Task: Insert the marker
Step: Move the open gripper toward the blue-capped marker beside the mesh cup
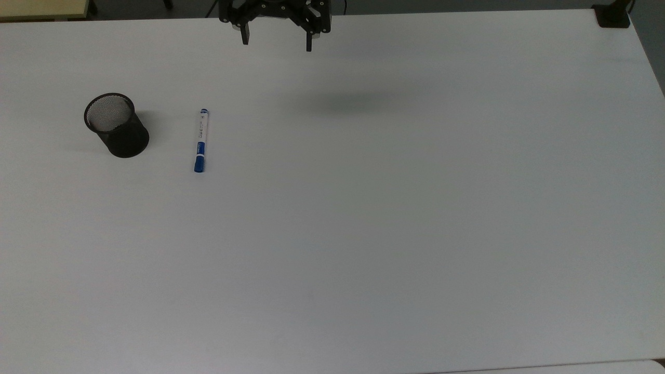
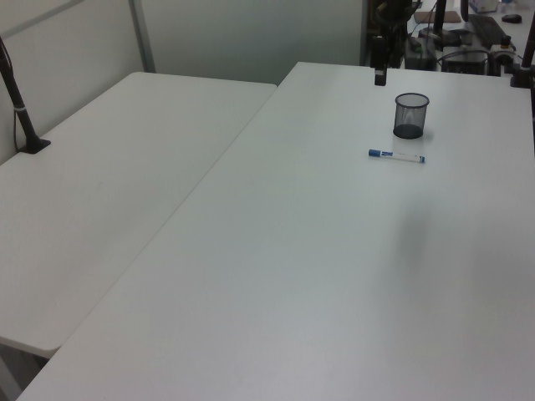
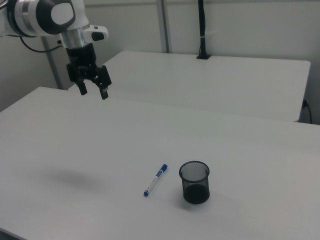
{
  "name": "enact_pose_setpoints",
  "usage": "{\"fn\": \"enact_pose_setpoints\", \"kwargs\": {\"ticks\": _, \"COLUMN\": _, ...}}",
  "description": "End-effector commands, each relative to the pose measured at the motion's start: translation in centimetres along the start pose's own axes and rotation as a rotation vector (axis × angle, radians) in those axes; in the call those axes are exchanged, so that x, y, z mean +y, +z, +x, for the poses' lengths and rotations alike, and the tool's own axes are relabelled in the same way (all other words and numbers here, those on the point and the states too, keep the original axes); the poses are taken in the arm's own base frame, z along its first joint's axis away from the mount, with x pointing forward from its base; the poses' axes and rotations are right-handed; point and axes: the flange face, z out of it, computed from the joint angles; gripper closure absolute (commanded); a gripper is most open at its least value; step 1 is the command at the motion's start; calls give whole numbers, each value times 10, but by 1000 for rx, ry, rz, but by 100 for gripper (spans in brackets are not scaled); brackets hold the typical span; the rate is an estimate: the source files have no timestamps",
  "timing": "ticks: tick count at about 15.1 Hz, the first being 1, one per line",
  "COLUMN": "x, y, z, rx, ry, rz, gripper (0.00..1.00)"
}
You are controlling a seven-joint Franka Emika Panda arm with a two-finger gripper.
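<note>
Held high above the white table [image 1: 395, 234], the claw [image 3: 93, 92] hangs from the arm [image 3: 47, 16] with both fingers pointing down and spread wide apart, gripping nothing. In the right view the arm comes in from the upper left corner, its wrist turned straight down; only the white and grey end links show there, the rest cut off by the frame. In the top view the claw [image 1: 277, 42] sits at the upper edge, its upper body cropped, and a soft shadow lies on the tabletop just below it. In the left view one dark finger [image 2: 379, 63] is seen near the top edge, the rest hard to make out against the dark clutter behind.

Well apart from the claw, toward the top view's upper left, stands the black mesh cup [image 1: 117, 125], upright with its mouth open. The marker [image 1: 200, 140] lies flat on the table between claw and cup, beside the cup but not touching it, blue at both ends.

Around the marker the tabletop is bare on every side, and the table's edges lie far from it. A second white table [image 3: 225, 75] stands behind the claw in the right view.
</note>
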Motion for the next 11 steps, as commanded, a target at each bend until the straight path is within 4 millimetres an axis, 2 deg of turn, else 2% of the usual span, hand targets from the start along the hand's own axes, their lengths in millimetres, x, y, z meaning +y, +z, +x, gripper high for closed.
{"fn": "enact_pose_setpoints", "kwargs": {"ticks": 1, "x": 7, "y": -3, "z": -3, "rx": 18, "ry": -13, "rz": 13, "gripper": 0}}
{"fn": "enact_pose_setpoints", "kwargs": {"ticks": 8, "x": 8, "y": -3, "z": -2, "rx": 19, "ry": -13, "rz": 12, "gripper": 0}}
{"fn": "enact_pose_setpoints", "kwargs": {"ticks": 10, "x": 14, "y": -2, "z": -1, "rx": 17, "ry": -10, "rz": 11, "gripper": 0}}
{"fn": "enact_pose_setpoints", "kwargs": {"ticks": 11, "x": 24, "y": 2, "z": 0, "rx": 12, "ry": -15, "rz": 10, "gripper": 0}}
